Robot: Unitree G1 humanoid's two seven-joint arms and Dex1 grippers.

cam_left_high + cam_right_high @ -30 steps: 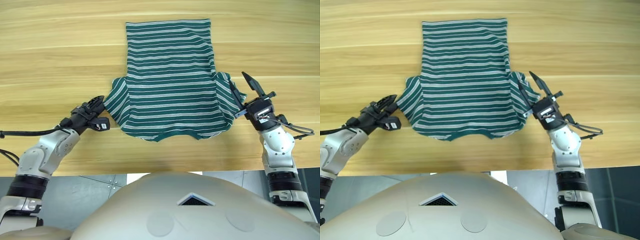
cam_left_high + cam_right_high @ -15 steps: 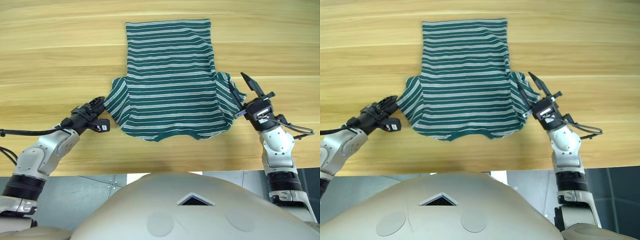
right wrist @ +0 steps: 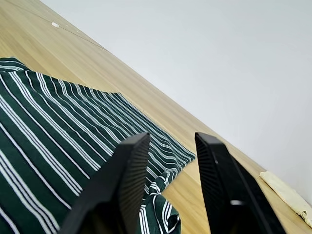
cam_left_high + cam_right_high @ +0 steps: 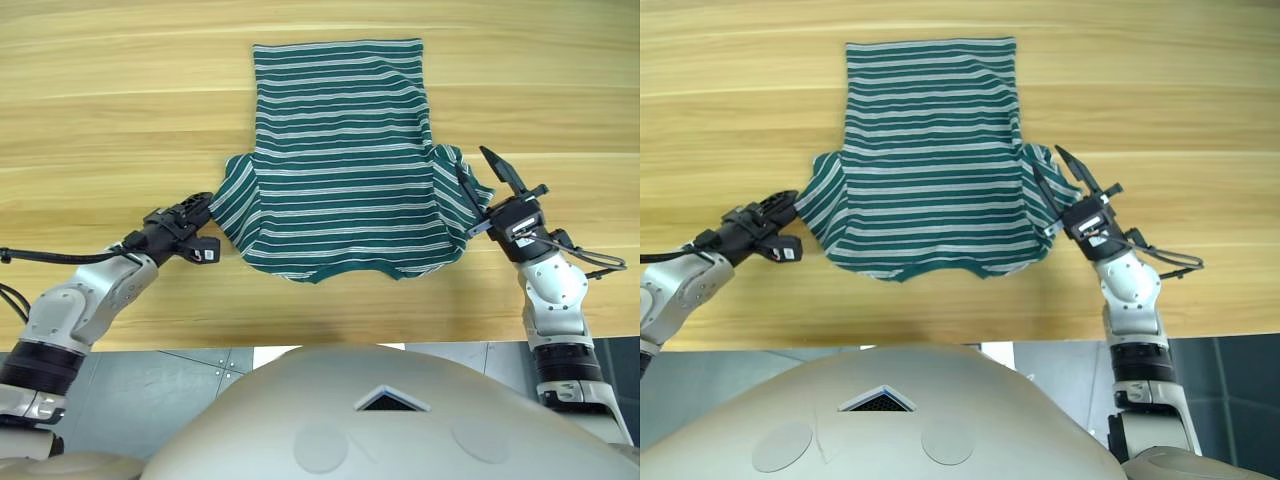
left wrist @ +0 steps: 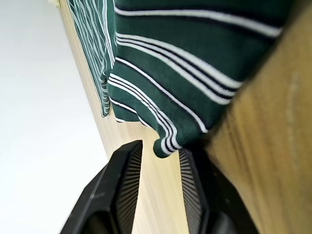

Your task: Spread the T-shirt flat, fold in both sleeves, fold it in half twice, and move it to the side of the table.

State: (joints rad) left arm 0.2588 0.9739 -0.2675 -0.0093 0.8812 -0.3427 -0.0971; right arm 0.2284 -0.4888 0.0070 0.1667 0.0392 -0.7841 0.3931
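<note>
A green T-shirt with white stripes (image 4: 340, 150) lies on the wooden table (image 4: 120, 100), hem at the far side and collar toward me. The left sleeve sticks out nearly flat from the body; the right one is bunched. My left gripper (image 4: 200, 206) sits low on the table at the left sleeve (image 4: 232, 190). In the left wrist view it is open (image 5: 161, 161), with the sleeve's edge (image 5: 165, 141) at the mouth of the fingers (image 5: 127, 190). My right gripper (image 4: 470, 158) is open at the crumpled right sleeve (image 4: 450, 170), one finger over the cloth. The right wrist view shows that sleeve (image 3: 163, 214) between its fingers (image 3: 130, 175).
The table's near edge (image 4: 300, 338) runs just below both grippers. Bare wood stretches left, right and beyond the shirt. A small pale scrap (image 3: 287, 195) lies far off on the table in the right wrist view.
My left gripper has crept slightly toward the left sleeve. My right gripper has stayed still at the right sleeve. The shirt has not moved.
</note>
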